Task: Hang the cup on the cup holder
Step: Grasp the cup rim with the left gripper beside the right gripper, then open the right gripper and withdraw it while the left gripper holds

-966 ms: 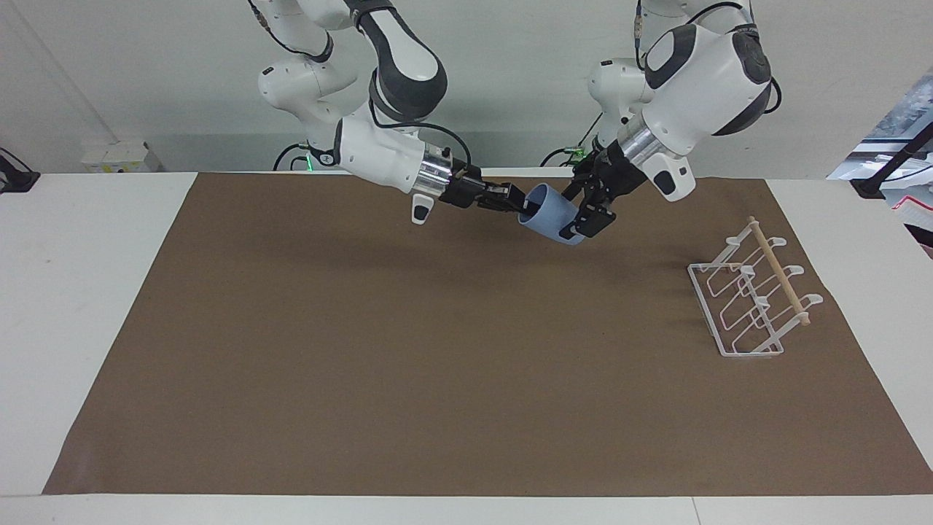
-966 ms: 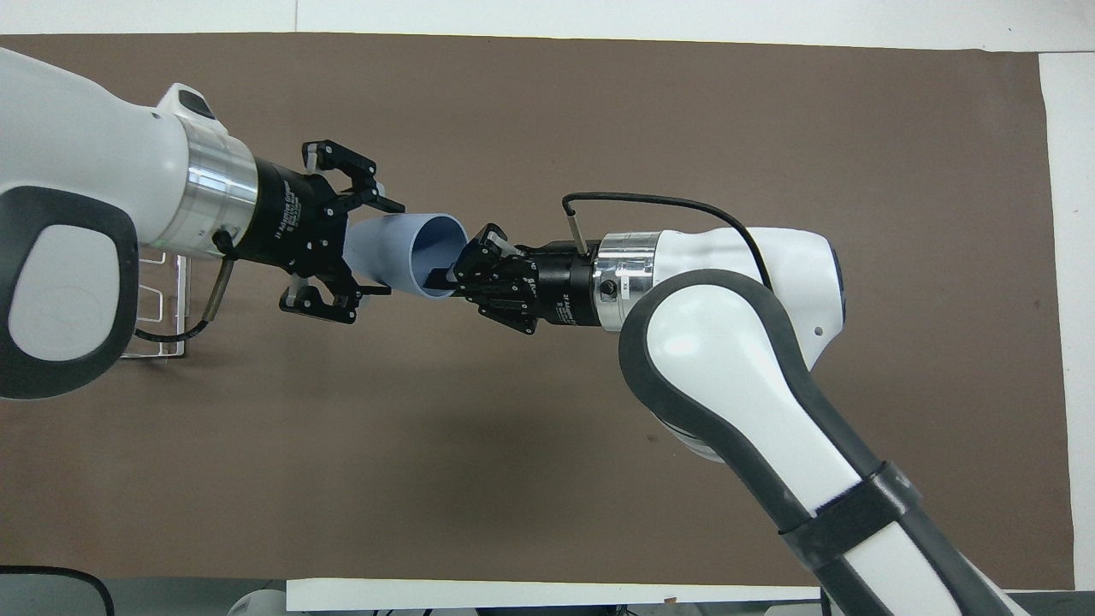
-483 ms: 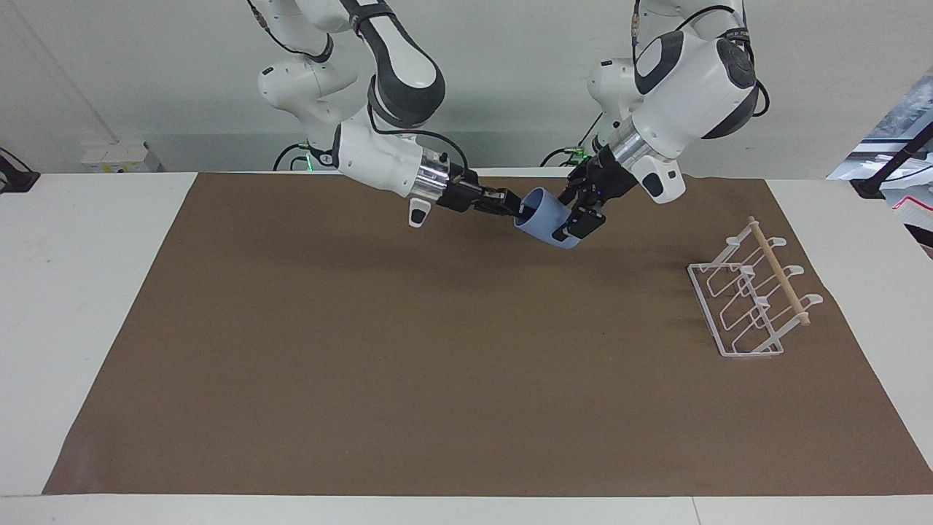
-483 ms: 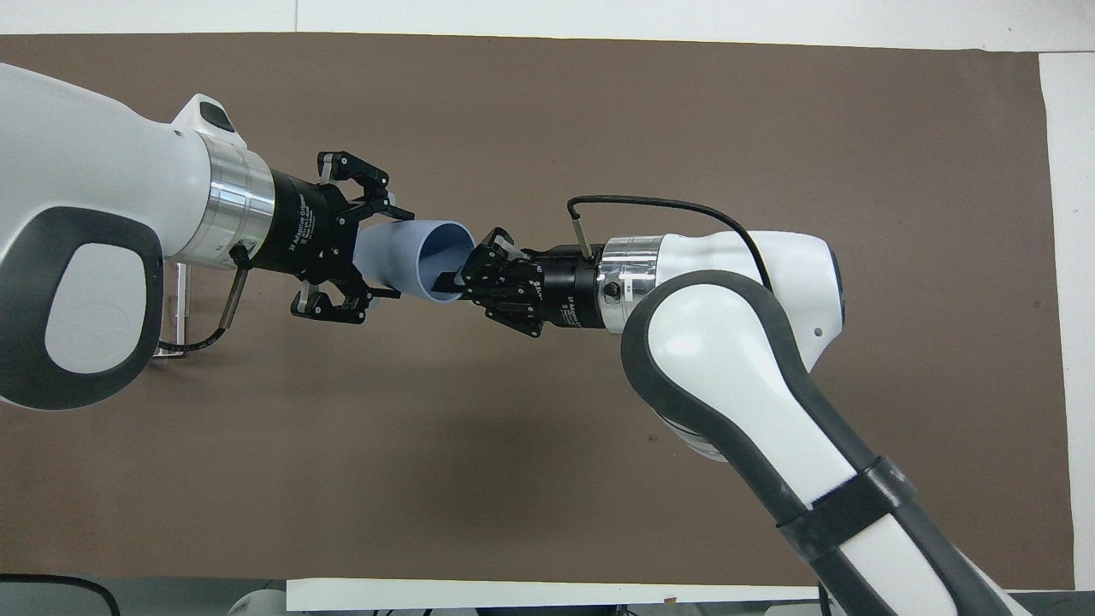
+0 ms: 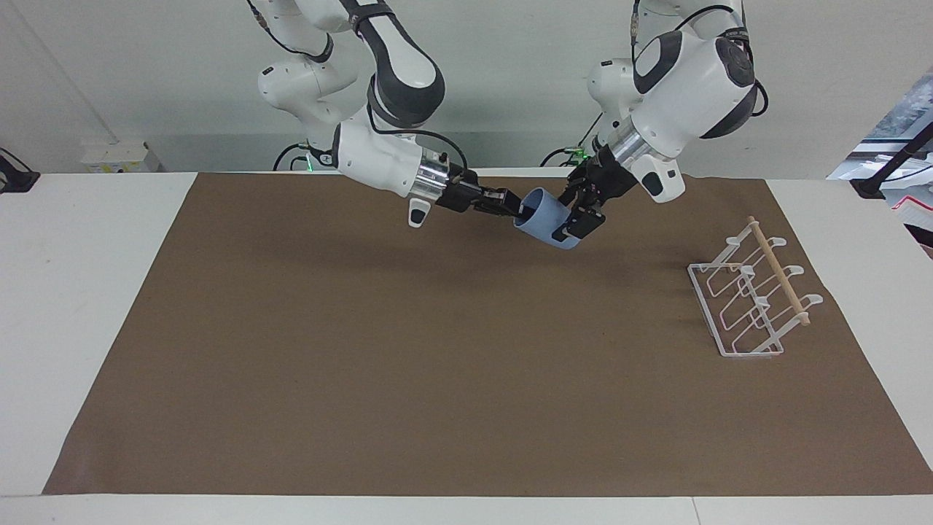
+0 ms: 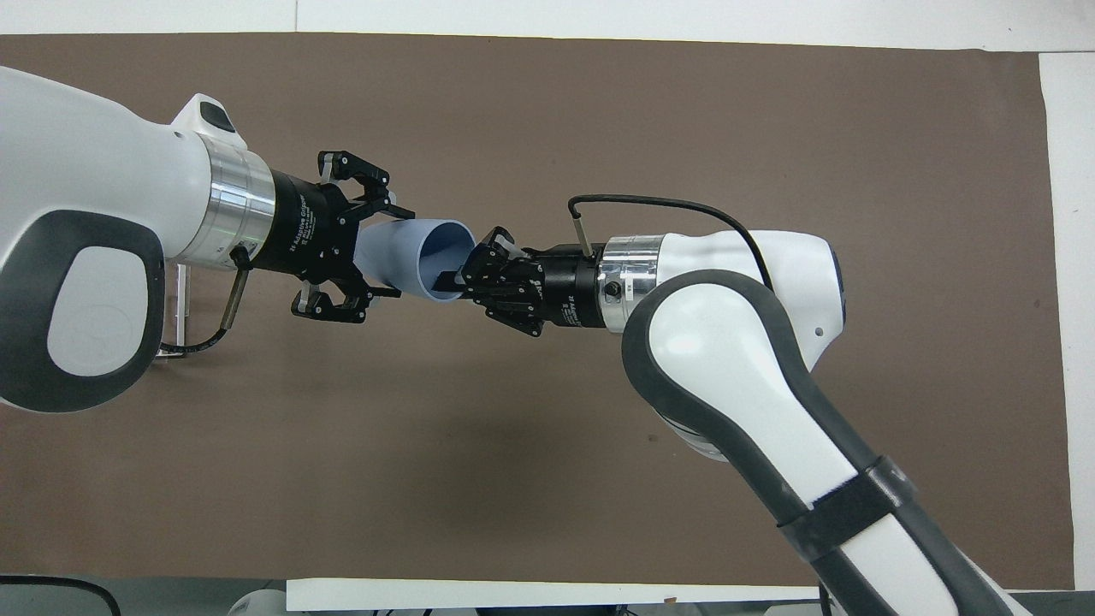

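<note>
Both grippers [image 5: 510, 204] [image 5: 579, 211] on airborne cup [image 5: 543, 216].

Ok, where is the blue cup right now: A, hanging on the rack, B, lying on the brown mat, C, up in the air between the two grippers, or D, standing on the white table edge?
C: the cup is off the mat, with the right gripper at its rim and the left gripper around its base, away from the rack.

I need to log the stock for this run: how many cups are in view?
1. The cup is in the air over the brown mat, between the right gripper, pinching its rim, and the left gripper around its base. None on the cup holder.
</note>
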`<state>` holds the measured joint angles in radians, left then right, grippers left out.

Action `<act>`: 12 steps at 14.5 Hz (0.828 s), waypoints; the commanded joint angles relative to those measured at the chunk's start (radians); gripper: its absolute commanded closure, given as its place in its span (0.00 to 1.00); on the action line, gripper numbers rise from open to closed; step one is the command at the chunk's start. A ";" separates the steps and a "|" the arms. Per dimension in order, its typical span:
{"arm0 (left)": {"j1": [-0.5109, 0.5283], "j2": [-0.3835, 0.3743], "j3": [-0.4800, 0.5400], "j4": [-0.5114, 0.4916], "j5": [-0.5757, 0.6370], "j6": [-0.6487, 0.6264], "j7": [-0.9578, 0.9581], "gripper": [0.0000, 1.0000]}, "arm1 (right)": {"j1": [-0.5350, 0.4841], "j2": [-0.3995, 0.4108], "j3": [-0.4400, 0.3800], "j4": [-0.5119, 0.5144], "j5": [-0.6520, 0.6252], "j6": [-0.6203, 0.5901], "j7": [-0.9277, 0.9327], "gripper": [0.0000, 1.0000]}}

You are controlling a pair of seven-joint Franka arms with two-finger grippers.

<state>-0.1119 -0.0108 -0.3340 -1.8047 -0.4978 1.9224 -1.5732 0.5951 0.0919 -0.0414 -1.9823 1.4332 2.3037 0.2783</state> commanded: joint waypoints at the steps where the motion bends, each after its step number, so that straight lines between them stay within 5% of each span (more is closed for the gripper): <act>1: -0.009 -0.014 -0.037 -0.056 -0.022 0.036 0.033 1.00 | 0.011 0.000 0.012 0.054 0.046 -0.006 0.018 0.91; 3: -0.009 -0.012 -0.037 -0.056 -0.022 0.036 0.033 1.00 | 0.011 -0.004 0.011 0.050 0.029 -0.003 0.016 0.02; 5: -0.009 -0.012 -0.037 -0.054 -0.022 0.043 0.033 1.00 | -0.023 -0.050 0.005 0.025 -0.055 -0.012 0.016 0.01; 9: -0.009 -0.012 -0.037 -0.054 -0.022 0.044 0.035 1.00 | -0.209 -0.182 0.005 0.020 -0.495 -0.119 0.016 0.01; 12: -0.009 -0.009 -0.037 -0.051 -0.021 0.044 0.035 1.00 | -0.358 -0.208 0.005 0.037 -0.780 -0.199 -0.001 0.01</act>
<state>-0.1224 -0.0085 -0.3712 -1.8382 -0.5025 1.9462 -1.5487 0.3125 -0.1047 -0.0492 -1.9441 0.7825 2.1403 0.2942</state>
